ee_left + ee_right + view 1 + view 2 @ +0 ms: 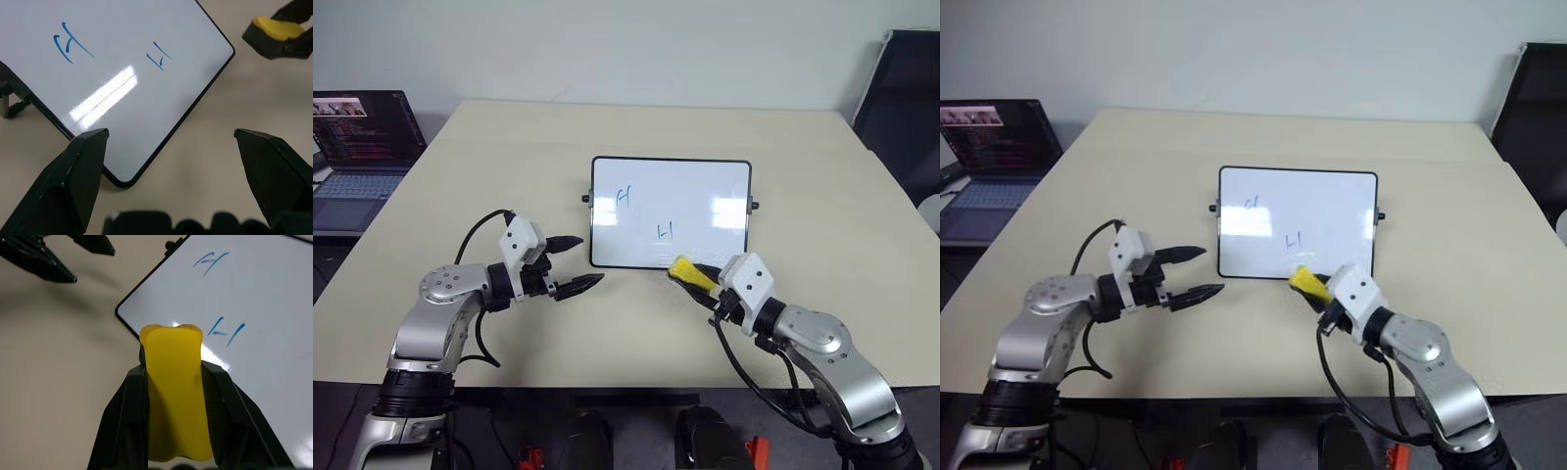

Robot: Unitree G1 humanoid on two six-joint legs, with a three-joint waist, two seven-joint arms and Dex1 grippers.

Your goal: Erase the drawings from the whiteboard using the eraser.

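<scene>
The whiteboard stands in the middle of the beige table. Two blue drawings show on it: one at its left part and one lower, near the middle. My right gripper is shut on the yellow eraser, which hovers over the board's near edge, just below the lower drawing. In the right wrist view the eraser is squeezed between both fingers. My left gripper stands open over the table, just off the board's near left corner, holding nothing.
An open laptop sits on a low stand at the far left, beside the table. A dark chair stands at the far right corner. The beige table stretches wide around the board.
</scene>
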